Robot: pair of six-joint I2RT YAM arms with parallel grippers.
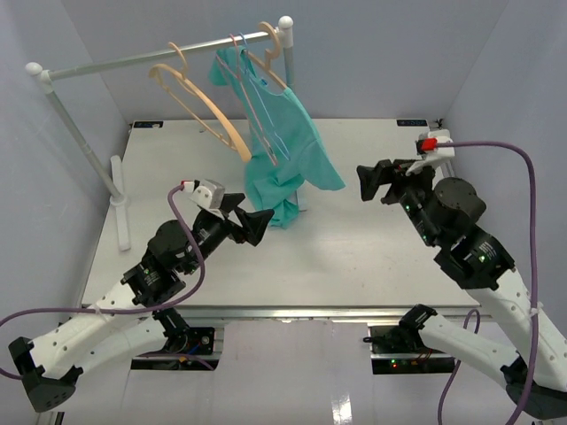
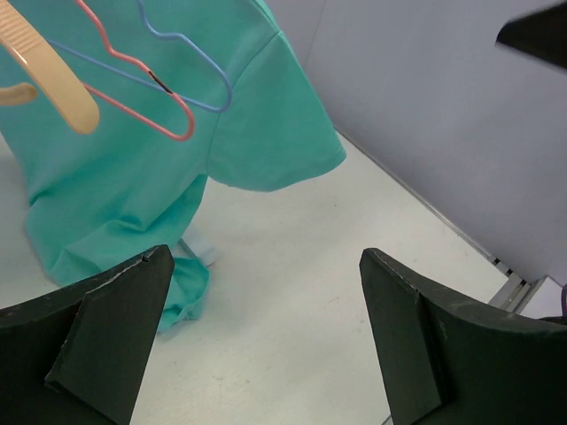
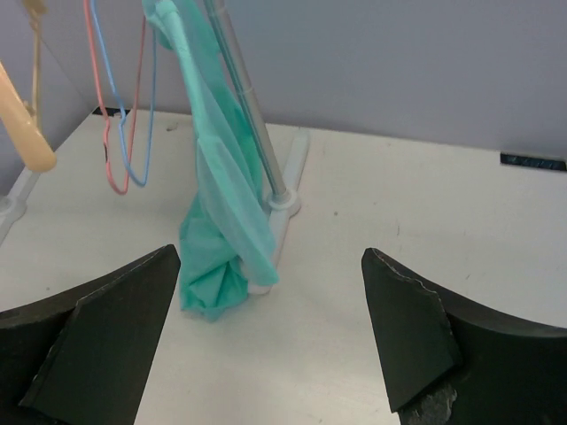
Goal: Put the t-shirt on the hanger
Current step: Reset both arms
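Our left gripper [image 1: 260,227] and right gripper [image 1: 365,183] both stand with jaws spread wide, holding and touching nothing, the left close to the lower end of the t-shirt [image 1: 288,146]. The shirt hangs from the hanger [image 1: 273,64] at the right end of the rail [image 1: 133,60], its bunched hem reaching the table [image 1: 354,257]. Cloth covers most of the hanger's arms, so we cannot tell how the shoulders sit.

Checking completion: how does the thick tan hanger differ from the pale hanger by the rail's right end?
The thick tan hanger hangs bare; the pale hanger holds the t-shirt. The tan one is thicker and yellower, the pale one slimmer. Both hang from the rail.
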